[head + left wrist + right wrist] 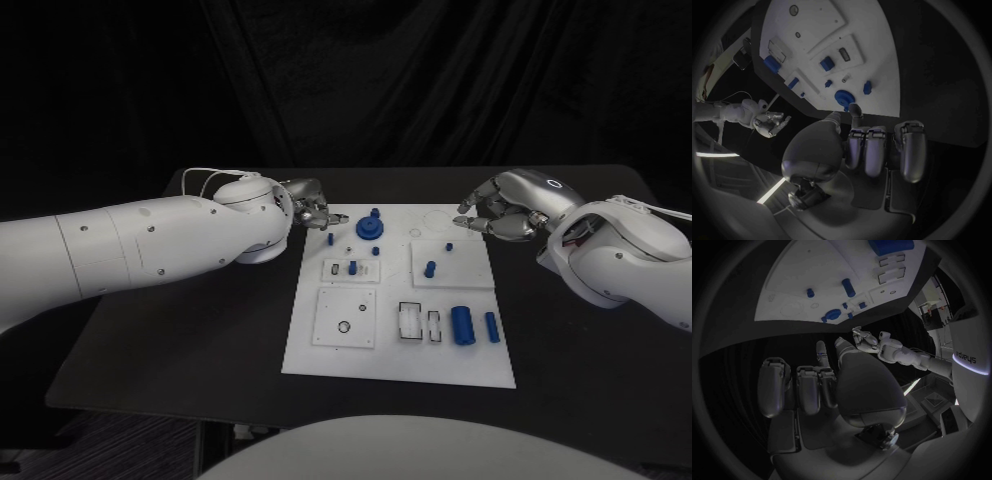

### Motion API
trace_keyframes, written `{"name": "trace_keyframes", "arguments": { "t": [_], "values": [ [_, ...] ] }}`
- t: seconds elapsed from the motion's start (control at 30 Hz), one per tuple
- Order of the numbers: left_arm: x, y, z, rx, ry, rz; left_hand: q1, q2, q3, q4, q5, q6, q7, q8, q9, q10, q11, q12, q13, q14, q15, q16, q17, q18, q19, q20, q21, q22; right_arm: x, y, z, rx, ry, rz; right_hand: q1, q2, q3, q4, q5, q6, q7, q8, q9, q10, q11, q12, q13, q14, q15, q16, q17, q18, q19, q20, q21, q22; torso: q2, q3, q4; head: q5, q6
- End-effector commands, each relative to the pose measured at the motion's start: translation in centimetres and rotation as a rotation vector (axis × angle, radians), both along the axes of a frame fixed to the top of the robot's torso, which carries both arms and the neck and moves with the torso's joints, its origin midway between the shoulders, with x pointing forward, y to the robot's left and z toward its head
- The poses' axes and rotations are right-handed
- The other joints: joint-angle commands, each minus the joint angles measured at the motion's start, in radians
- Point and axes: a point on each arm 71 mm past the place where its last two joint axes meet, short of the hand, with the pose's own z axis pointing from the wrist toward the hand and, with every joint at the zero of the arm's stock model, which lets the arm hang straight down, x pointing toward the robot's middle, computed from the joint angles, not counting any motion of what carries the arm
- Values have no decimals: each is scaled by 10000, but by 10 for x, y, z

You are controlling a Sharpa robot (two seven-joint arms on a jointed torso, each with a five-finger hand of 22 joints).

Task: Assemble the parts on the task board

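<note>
Hovering both curled, empty hands, left hand (300, 211) and right hand (493, 214), beside the task board (361, 360), I risk knocking the round blue part (371, 228) (it sits close).

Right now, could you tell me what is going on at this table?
The robot is set to assemble the blue parts on the white task board. Neither hand holds anything: the left hand hovers at the board's far left corner and the right hand at its far right corner, fingers curled in. A round blue part and a large blue cylinder sit on the board.
</note>
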Motion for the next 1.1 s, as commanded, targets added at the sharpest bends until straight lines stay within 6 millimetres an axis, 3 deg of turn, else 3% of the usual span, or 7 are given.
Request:
{"name": "trace_keyframes", "arguments": {
  "t": [0.03, 0.13, 0.33, 0.53, 0.8, 0.97, 1.1],
  "values": [
    [5, 2, -4, 424, 652, 19, 11, -61, -71, -17, -38, -101, 11, -41, 289, 1024, -46, 36, 2632, 1057, -45, 65, 2630, -58, 137, -56, -2, 1643, 0, -1, -1, -11, 9, -124, 19, 108, 54, -8, 43, 50, -14, -65, -9, 744, 46, -47, 2284, 881, 47, -46, 1935, -27, 262, 46, -38, 2044, 18, -11, -1, 13, -2],
    [13, 4, -7, 635, 950, 222, -2, -91, -132, -21, -118, -190, 33, -33, 288, 1024, -29, 36, 2632, 1057, -29, 65, 2630, -55, 127, -47, -17, 1638, 0, 0, -1, -11, 13, -111, 23, 110, 57, -12, 59, 49, -13, -67, -11, 741, 45, -51, 2280, 880, 47, -47, 1933, -25, 259, 46, -46, 2041, 28, -5, 18, 19, -2],
    [25, 5, -13, 876, 1385, 52, -67, -113, -313, -16, -436, -408, 104, -54, 276, 1024, 36, 36, 2632, 1057, 25, 65, 2630, -39, 74, 2, -89, 1606, 0, 0, -1, -12, 19, -99, 27, 112, 59, -15, 80, 46, -13, -71, -14, 744, 45, -47, 2284, 881, 47, -43, 1938, -25, 260, 46, -44, 2042, 25, -36, 30, 18, -2],
    [32, 3, -17, 940, 1656, -225, -351, -125, -665, 5, -444, -494, 158, -147, 241, 1024, 88, 36, 2632, 1057, 77, 65, 2630, -26, 38, 52, -141, 1594, 0, 0, -1, -12, 28, -95, 27, 112, 59, -15, 80, 46, -13, -71, -14, 744, 45, -47, 2284, 881, 47, -43, 1938, -25, 260, 46, -44, 2042, -4, -40, 31, -64, -2],
    [35, 2, -19, 808, 1607, -364, -431, -48, -817, -3, -470, -567, 197, -319, 189, 1024, 123, 36, 2632, 1057, 109, 65, 2630, -15, 3, 81, -188, 1576, -1, 0, -1, -10, 38, -87, 33, 115, 63, -18, 102, 43, -13, -75, -17, 742, 45, -49, 2282, 880, 46, -47, 1932, -25, 260, 46, -46, 2041, -1, -19, 11, -41, -2],
    [34, 1, -20, 723, 1573, -468, -393, 13, -905, -15, -390, -619, 233, -492, 143, 1024, 155, 36, 2632, 1057, 138, 65, 2630, -6, -26, 109, -227, 1563, -1, 0, -1, -12, 51, -78, 33, 115, 63, -18, 102, 43, -13, -75, -17, 742, 45, -49, 2282, 880, 46, -47, 1932, -25, 260, 46, -46, 2041, 19, -37, 14, -28, -2],
    [34, -1, -20, 716, 1617, -550, -350, 72, -959, -16, -294, -617, 254, -620, 102, 1024, 177, 36, 2632, 1057, 159, 65, 2630, 4, -54, 130, -266, 1547, -1, 0, -1, -16, 57, -80, 33, 115, 63, -18, 102, 43, -13, -75, -17, 742, 45, -49, 2282, 880, 46, -47, 1932, -25, 260, 46, -46, 2041, -2, -16, 27, -45, -2]
  ]
}}
